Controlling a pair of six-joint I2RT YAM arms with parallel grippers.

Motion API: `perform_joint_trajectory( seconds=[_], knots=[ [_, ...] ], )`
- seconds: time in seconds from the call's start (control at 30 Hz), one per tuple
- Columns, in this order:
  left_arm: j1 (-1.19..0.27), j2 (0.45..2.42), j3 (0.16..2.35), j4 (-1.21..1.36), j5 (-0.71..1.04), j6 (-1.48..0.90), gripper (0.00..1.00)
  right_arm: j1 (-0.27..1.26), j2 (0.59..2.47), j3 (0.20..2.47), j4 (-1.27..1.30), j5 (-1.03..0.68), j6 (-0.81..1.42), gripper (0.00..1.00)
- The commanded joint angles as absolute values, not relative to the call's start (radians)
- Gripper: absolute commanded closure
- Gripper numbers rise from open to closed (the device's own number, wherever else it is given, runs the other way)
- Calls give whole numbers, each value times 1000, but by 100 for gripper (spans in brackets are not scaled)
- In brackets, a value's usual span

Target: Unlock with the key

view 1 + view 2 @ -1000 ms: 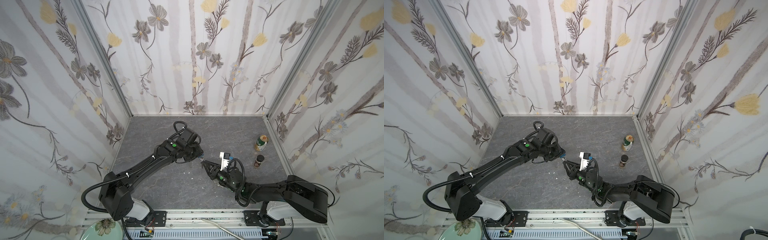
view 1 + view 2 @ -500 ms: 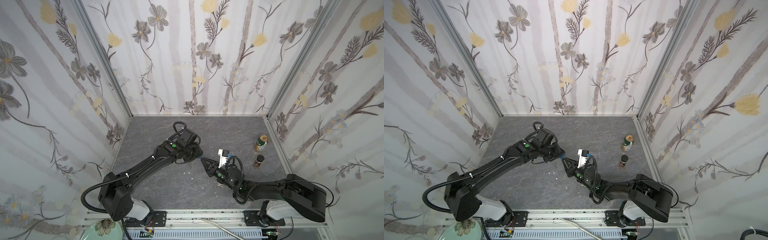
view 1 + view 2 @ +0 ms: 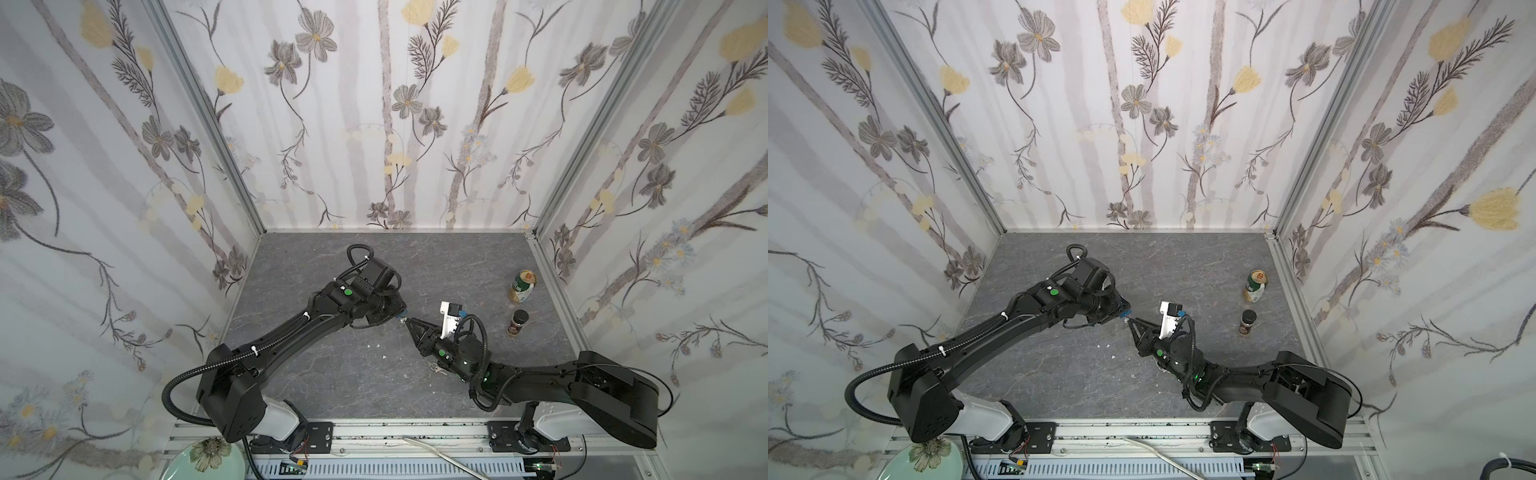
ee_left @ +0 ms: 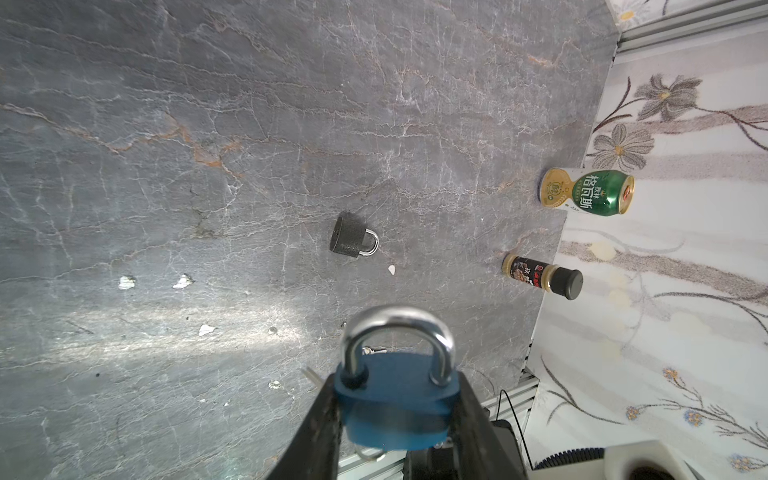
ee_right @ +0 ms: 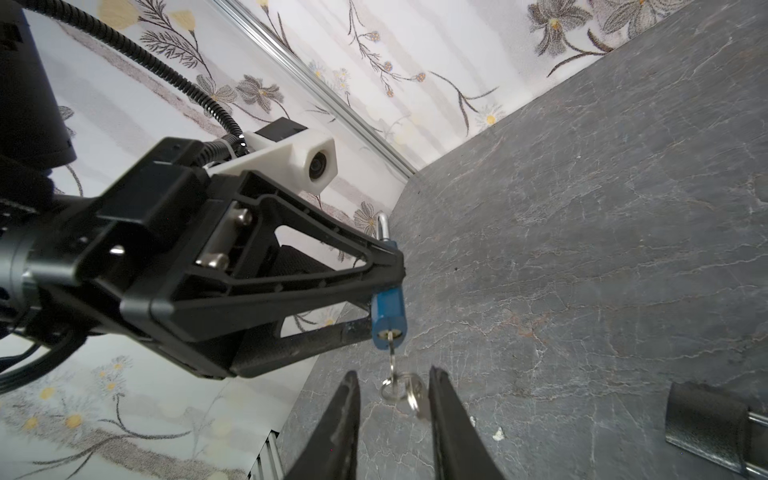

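Observation:
My left gripper [image 4: 395, 395] is shut on a blue padlock [image 4: 395, 399] with a silver shackle and holds it above the grey table. In the right wrist view a key [image 5: 390, 353] sticks out of the underside of the blue padlock [image 5: 388, 309], and a key ring [image 5: 397, 388] with another key hangs from it. My right gripper [image 5: 394, 374] is open, its fingers on either side of the ring, which hangs close to one finger. In both top views the left gripper [image 3: 401, 316] and the right gripper [image 3: 411, 322] meet tip to tip at mid-table.
A black padlock [image 4: 351, 241] lies on the table [image 3: 332, 374] close to the right arm. A green drink can [image 3: 523, 286] and a dark-capped spice bottle [image 3: 517, 323] stand near the right wall. Small white scraps [image 3: 374, 345] dot the middle. Patterned walls enclose three sides.
The right gripper has shifted slightly at the tip of the left gripper, staying by the hanging key. The left arm holds the blue padlock in the same place.

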State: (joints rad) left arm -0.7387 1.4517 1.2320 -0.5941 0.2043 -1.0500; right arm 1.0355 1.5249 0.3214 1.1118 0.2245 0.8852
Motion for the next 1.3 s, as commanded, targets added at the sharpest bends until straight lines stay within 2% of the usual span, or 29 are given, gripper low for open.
perform_joint_trajectory(
  seconds=[0.0,0.3,0.43,0.57,0.67,1.27],
  knots=[
    [-738,1447,1233,-566,207,-1049,100,1039,1528,318,1110,244,900,70],
    [-742,1436,1229,-560,216,-1052,100,1035,1586,365,1134,211,890,75],
    [-745,1433,1225,-556,222,-1055,100,1025,1590,377,1134,201,885,83],
    [-747,1429,1218,-538,234,-1063,100,1012,1590,376,1145,192,888,96],
    [-749,1429,1211,-518,249,-1073,100,1000,1591,382,1147,177,888,100],
    [-756,1377,1144,-348,290,-1089,100,960,1640,359,1281,82,992,100]
  ],
)
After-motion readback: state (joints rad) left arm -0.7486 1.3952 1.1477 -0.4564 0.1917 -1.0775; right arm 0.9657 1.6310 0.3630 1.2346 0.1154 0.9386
